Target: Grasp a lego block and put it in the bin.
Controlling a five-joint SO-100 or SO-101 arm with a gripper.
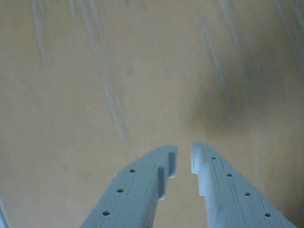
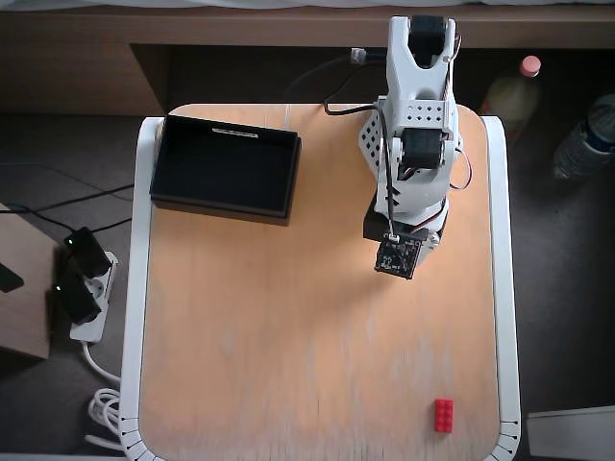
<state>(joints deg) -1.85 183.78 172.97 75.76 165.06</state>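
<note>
The red lego block (image 2: pixel 443 415) lies on the light wooden table near its lower right corner in the overhead view. The black bin (image 2: pixel 221 207) stands at the table's upper left, and its dark interior looks empty. The white arm (image 2: pixel 411 144) is folded at the upper right. Its wrist camera board (image 2: pixel 397 255) hides the jaws from above, far from both block and bin. In the wrist view my gripper (image 1: pixel 184 154) has its pale fingers (image 1: pixel 142 185) almost together, with a narrow gap and nothing between them, over bare table. Block and bin are out of the wrist view.
The table (image 2: pixel 288 365) has a white rim (image 2: pixel 137 288) on its left, right and lower sides. Cables run from the arm base toward the back edge. Off the table, a power strip (image 2: pixel 82 288) lies at the left and two bottles (image 2: pixel 509 88) stand at the right.
</note>
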